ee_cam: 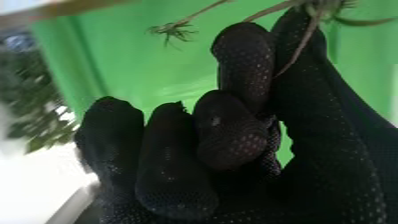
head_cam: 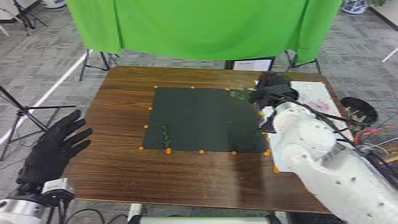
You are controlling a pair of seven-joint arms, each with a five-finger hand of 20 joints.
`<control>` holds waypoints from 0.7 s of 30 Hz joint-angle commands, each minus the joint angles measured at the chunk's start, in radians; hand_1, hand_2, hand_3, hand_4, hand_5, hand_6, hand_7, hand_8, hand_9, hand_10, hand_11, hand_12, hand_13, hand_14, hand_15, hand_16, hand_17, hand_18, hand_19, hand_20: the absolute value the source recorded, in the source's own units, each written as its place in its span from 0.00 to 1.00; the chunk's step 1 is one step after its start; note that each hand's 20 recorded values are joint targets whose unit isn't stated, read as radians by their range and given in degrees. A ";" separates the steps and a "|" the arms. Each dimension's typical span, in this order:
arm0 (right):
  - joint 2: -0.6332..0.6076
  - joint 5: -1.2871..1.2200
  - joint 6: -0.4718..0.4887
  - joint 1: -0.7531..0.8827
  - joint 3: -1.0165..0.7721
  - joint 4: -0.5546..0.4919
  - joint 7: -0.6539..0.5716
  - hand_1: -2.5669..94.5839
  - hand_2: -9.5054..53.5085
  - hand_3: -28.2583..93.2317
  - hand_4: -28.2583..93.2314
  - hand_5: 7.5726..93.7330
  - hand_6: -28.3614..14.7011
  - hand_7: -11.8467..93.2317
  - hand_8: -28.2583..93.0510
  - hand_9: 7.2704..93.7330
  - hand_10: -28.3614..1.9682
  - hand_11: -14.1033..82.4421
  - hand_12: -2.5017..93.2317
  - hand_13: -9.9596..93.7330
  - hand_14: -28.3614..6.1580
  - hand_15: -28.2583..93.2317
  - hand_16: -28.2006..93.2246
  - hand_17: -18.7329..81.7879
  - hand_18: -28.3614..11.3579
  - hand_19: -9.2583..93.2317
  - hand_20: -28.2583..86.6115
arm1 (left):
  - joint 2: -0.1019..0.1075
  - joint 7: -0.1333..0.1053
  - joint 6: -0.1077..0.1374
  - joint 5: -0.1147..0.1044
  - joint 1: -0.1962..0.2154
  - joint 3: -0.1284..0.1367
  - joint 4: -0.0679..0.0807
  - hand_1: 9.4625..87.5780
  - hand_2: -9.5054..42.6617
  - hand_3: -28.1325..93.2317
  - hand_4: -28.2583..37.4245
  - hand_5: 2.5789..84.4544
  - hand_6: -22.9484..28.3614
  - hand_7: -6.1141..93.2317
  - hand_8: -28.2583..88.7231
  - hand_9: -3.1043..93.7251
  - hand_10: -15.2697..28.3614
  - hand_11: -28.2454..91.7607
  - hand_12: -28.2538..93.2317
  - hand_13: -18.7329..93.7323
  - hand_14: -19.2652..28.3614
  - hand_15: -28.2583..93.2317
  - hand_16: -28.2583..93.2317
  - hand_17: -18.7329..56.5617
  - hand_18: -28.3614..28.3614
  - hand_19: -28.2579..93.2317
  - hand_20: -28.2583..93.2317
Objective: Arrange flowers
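At upper right, the right hand (head_cam: 274, 91) pinches a plant stem (ee_cam: 310, 42) between thumb and finger, leafy tuft by their tips. At lower left, the left hand (head_cam: 49, 152) is spread, apart from the sprig (head_cam: 166, 136).

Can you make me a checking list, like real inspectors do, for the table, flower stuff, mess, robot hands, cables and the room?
Surface: brown table; dark mat with orange marks round its edge.
Job's things: green sprig lying on the mat; stem in the right hand.
Clutter: white sheet beside the mat, partly under the right arm.
Hands: left hand open by the table's left edge; right hand pinching the stem.
Cables: black ones along the right arm.
Surroundings: green cloth behind the table, tripod at left.
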State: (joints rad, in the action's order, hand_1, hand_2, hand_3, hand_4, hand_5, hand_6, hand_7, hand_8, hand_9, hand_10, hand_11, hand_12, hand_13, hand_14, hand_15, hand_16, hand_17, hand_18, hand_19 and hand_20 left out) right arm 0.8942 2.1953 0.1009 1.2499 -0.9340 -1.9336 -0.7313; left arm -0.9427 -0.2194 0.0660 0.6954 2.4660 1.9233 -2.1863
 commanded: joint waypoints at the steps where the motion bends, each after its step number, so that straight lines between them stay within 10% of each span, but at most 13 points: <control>1: 0.214 0.078 0.066 0.002 0.141 0.116 0.015 0.37 0.05 0.95 0.12 0.85 0.72 0.59 0.44 0.98 0.74 0.79 0.50 0.93 0.64 0.93 0.53 0.74 0.16 1.00 0.91 | -0.001 0.019 -0.002 0.001 -0.008 -0.011 0.004 0.19 0.05 0.79 0.00 0.27 0.51 0.26 0.16 0.23 0.59 0.38 0.40 0.31 0.72 0.44 0.26 0.10 0.93 0.55 0.30; 21: 0.390 0.187 0.081 0.045 0.193 0.232 -0.039 0.35 0.09 0.95 0.12 0.87 0.73 0.57 0.42 1.00 0.76 0.78 0.49 0.96 0.67 0.92 0.53 0.77 0.16 1.00 0.91 | 0.025 0.032 -0.015 -0.002 -0.047 -0.042 0.025 0.18 0.05 0.79 0.00 0.27 0.51 0.26 0.16 0.23 0.60 0.38 0.40 0.31 0.72 0.43 0.26 0.10 0.93 0.55 0.30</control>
State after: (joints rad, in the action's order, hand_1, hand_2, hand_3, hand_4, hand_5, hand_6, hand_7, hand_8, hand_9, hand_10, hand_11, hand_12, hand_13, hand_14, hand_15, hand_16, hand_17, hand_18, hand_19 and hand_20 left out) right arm 1.2221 2.3516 0.1935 1.2875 -0.7458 -1.7181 -0.7620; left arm -0.9281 -0.2030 0.0627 0.6947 2.4316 1.8917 -2.1690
